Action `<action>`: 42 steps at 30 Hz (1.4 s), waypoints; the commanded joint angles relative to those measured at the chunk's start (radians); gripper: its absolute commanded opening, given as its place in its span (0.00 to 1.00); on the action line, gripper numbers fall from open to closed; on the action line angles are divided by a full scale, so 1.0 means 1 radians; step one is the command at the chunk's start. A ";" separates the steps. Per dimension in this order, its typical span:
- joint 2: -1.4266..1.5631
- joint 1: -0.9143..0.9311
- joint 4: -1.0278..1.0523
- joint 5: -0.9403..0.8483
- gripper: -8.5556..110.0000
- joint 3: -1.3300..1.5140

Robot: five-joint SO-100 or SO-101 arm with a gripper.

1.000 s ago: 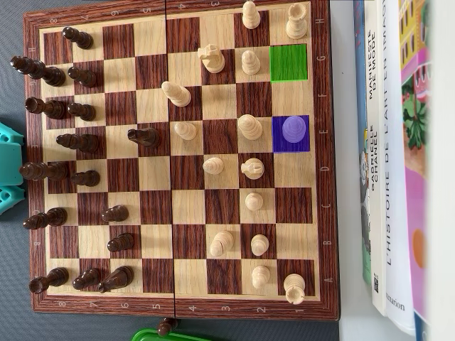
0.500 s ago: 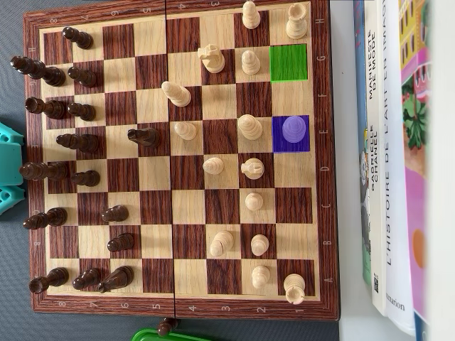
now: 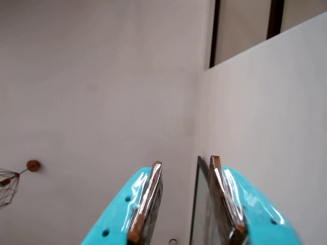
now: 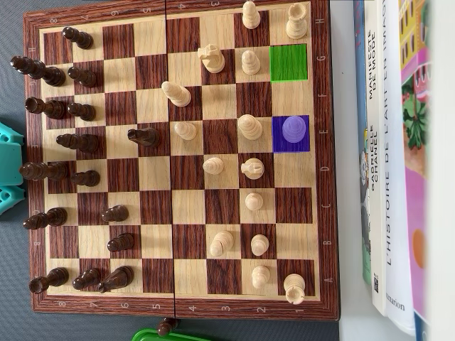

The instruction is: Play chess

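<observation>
Teal gripper [image 3: 185, 166] jaws apart, empty, aimed up at ceiling; chessboard [image 4: 178, 307] off beside it in overhead view.

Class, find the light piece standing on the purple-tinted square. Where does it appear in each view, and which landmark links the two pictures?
Overhead view: the light piece stands on the purple square near the right side of the board, two squares below the green square.
Wrist view: not in it; the ceiling and a wall show past the gripper.
Shared landmark: the arm's teal plastic, at the overhead view's left edge, and the gripper's fingers in the wrist view.
</observation>
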 commanded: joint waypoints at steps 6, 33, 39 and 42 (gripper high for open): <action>-0.014 -0.005 -0.003 0.000 0.19 0.020; -0.075 -0.002 0.000 -0.003 0.19 0.015; -0.144 -0.002 0.011 -0.005 0.19 -0.089; -0.189 -0.006 0.071 -0.005 0.19 -0.138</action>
